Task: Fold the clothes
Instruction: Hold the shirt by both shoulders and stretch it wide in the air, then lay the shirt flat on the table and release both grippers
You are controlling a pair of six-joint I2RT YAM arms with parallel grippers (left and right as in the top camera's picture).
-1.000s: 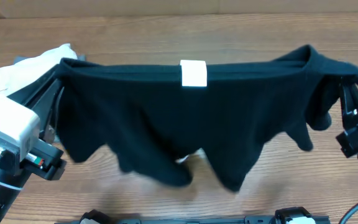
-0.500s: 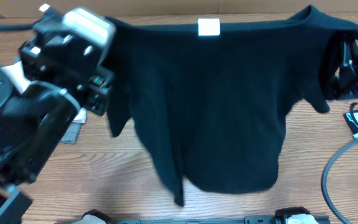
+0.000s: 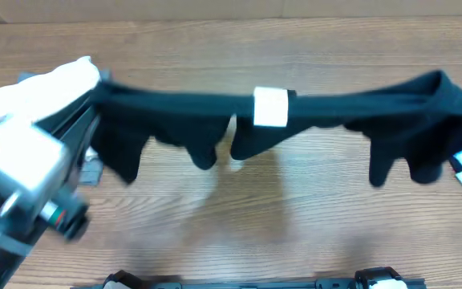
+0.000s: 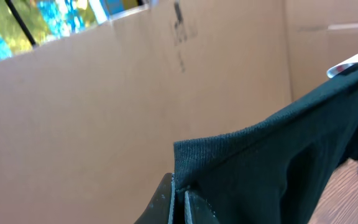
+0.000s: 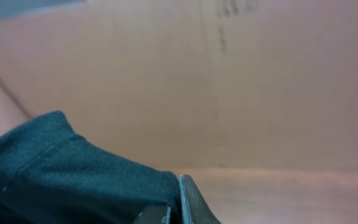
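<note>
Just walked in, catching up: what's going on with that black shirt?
Two robot arms hold a plain black soft-fabric T-shirt stretched between them above the wooden table. The left gripper is shut on one end, the right gripper on the other. The shirt hangs bunched, its small white neck label at the middle, not yet folded. An off-white garment lies on the table's left side.

The black T-shirt [image 3: 335,108] is soft, matt knit cloth. The table [image 3: 239,217] is grained wood. The cardboard wall [image 4: 104,112] looks dull, papery.
</note>
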